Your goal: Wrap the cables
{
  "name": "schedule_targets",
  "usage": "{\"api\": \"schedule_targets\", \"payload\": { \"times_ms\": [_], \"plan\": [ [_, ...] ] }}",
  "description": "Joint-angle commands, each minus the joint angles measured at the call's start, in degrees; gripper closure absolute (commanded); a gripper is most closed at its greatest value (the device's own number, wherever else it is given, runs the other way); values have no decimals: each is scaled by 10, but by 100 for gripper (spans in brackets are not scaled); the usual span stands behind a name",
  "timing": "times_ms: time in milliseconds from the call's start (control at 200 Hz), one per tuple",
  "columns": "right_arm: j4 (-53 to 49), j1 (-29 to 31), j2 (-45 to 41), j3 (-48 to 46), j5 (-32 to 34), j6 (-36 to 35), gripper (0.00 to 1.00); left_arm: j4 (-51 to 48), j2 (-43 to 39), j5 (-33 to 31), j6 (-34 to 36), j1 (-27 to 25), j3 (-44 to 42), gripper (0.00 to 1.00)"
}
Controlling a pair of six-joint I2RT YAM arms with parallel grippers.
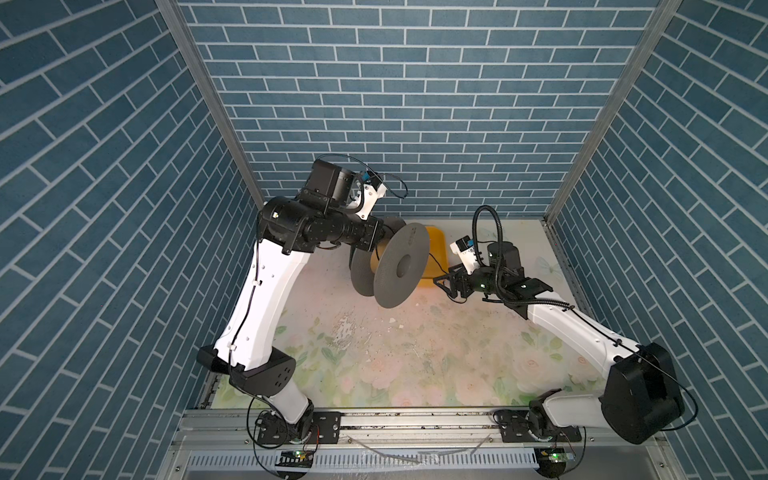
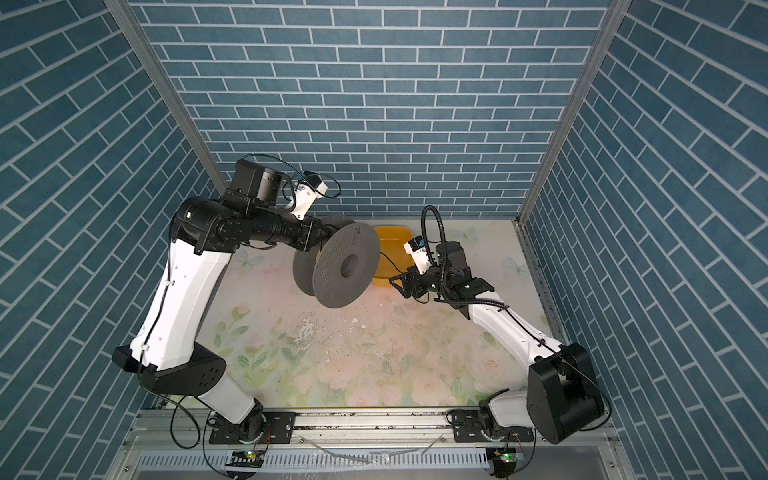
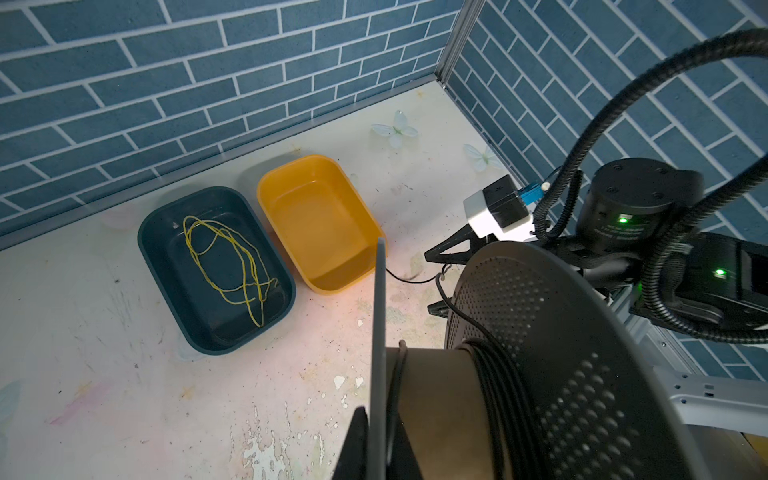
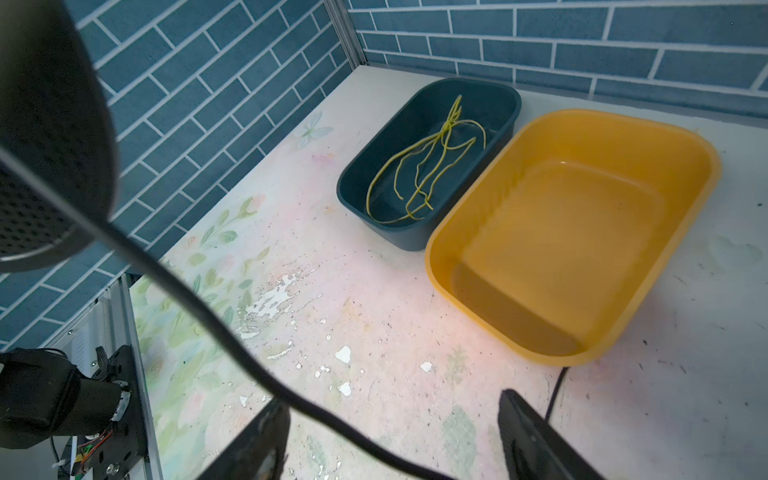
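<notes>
**Black cable** [image 3: 494, 376]: several turns lie side by side round the brown core of the grey perforated spool [image 3: 561, 353]. They are packed against the flange that faces my right arm. One strand leaves the core and runs through the air to my right gripper [image 4: 395, 451].

**Right wrist view:** this strand [image 4: 208, 316] slants down from the spool [image 4: 41, 124] and passes between my two right fingers. These stand wide apart and clamp nothing. A further short length of cable lies on the table, just beside the near corner of the yellow tub [image 4: 582, 249].

**Left gripper** [image 3: 380, 455]: it carries the spool clear of the table, with the spool's axis roughly level. My left fingers are closed on the thin edge of the other flange, one on each face.

**Both top views:** the spool [image 1: 401, 270] [image 2: 345, 270] hangs over the floral table [image 1: 374, 361]. My right gripper [image 1: 446, 286] is near its right side and apart from it.

**Background:** near the back wall, the yellow tub stands just beside a dark teal tub [image 3: 160, 257]. The teal tub holds a loose tangle of yellow-green wire [image 4: 450, 120].
</notes>
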Motion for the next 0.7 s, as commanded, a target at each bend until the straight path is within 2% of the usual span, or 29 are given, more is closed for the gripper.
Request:
{"api": "schedule_targets", "payload": {
  "times_ms": [0,135,295,420,565,690],
  "plan": [
    [35,-11,-3,-23,-24,-19,27,6,0,22,-10,3,21,100],
    [64,-15,-2,-42,-27,-18,43,9,2,24,-15,6,26,100],
    [96,-15,-7,-68,-36,-10,69,24,4,46,-28,22,17,100],
    [146,-13,-15,-98,-38,20,100,59,1,68,-58,43,-10,100],
    [200,-2,-26,-134,-10,48,100,127,-10,47,-119,49,-62,100],
    [192,37,-27,-133,50,43,100,185,-14,29,-172,49,-104,100]
  ]
}}
